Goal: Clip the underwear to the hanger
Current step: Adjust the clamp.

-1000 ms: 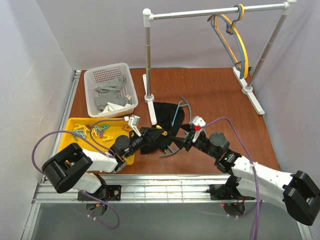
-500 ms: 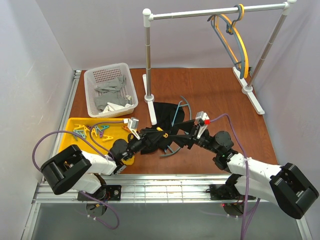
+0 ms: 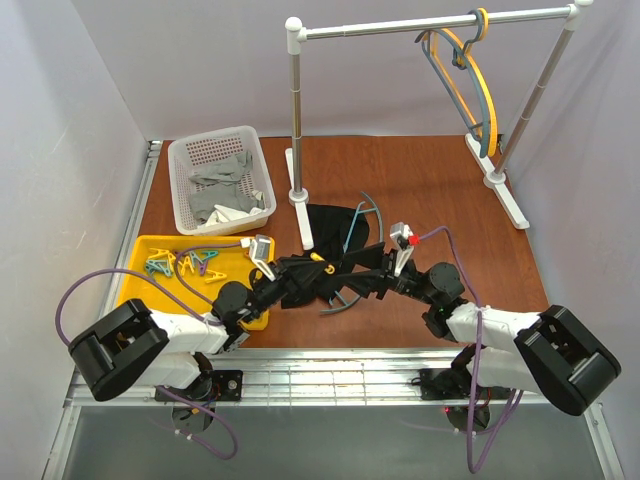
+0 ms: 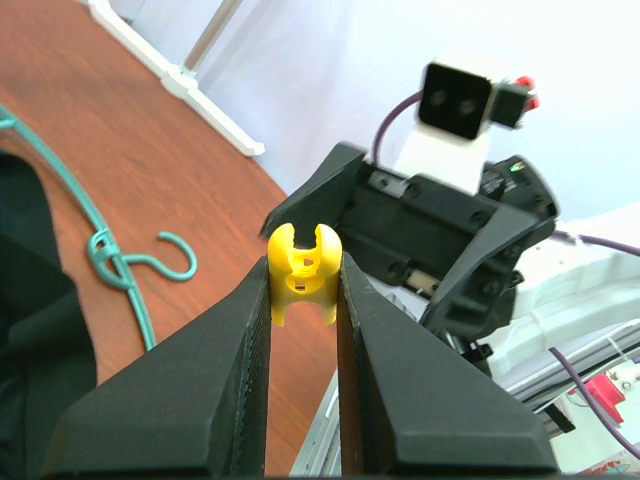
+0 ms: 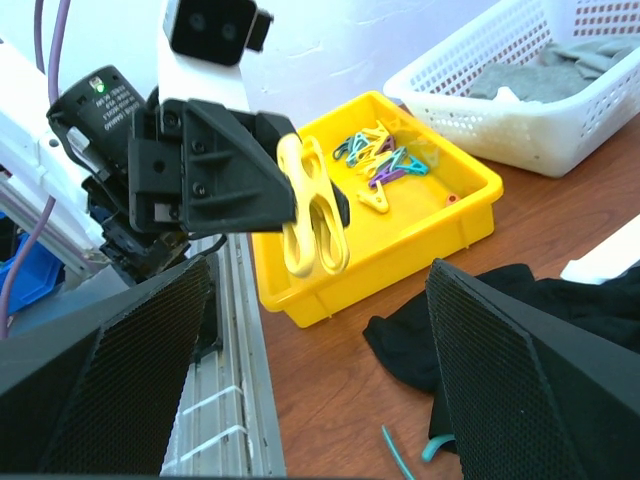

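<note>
Top external view: a brown wooden table (image 3: 430, 190) carries a white garment rack with a metal rail (image 3: 430, 22), where a yellow and a grey-blue hanger (image 3: 470, 85) hang at the right. At the left stand a white perforated plastic basket (image 3: 182, 160) holding grey cloths (image 3: 225, 190) and, nearer, a yellow plastic tray (image 3: 140, 250) with coloured clips (image 3: 190, 263). The black fabric underwear (image 3: 325, 225) lies crumpled beside the rack's left post, with the thin teal plastic hanger (image 4: 101, 250) lying flat partly across it. Both arms meet just in front of it. The right gripper (image 5: 318, 290) faces the left with jaws spread wide, gripping nothing. The left gripper (image 4: 303, 300) pinches a small yellow plastic clothespin (image 5: 312, 210) between narrow jaws.
</note>
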You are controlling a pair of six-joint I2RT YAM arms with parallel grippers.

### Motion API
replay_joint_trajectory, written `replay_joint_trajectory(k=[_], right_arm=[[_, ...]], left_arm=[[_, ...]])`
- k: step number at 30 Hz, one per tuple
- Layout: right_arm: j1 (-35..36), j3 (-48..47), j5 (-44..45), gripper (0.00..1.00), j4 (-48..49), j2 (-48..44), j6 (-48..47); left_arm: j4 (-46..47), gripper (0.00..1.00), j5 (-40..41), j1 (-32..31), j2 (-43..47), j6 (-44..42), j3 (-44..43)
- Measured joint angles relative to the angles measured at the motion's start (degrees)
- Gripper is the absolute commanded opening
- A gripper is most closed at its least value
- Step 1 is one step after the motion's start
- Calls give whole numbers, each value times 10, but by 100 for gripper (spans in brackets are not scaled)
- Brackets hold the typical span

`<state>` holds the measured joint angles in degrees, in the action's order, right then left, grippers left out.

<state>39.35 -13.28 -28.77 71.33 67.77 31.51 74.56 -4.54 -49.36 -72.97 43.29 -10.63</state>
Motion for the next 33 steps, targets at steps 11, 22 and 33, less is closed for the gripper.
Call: replay_joint_trajectory(k=[11,22,33], right_arm=[[0,0,-32,77,26,61,26],[-13,0,-62,74,27,83,52],[-15,0,-79,74,32,68,65]], left_arm=[[2,0,-22,-7,-16,11,-33],[3,0,-30,-14,-24,19,-35],[5,0,-31,-17,-32,23,-39]])
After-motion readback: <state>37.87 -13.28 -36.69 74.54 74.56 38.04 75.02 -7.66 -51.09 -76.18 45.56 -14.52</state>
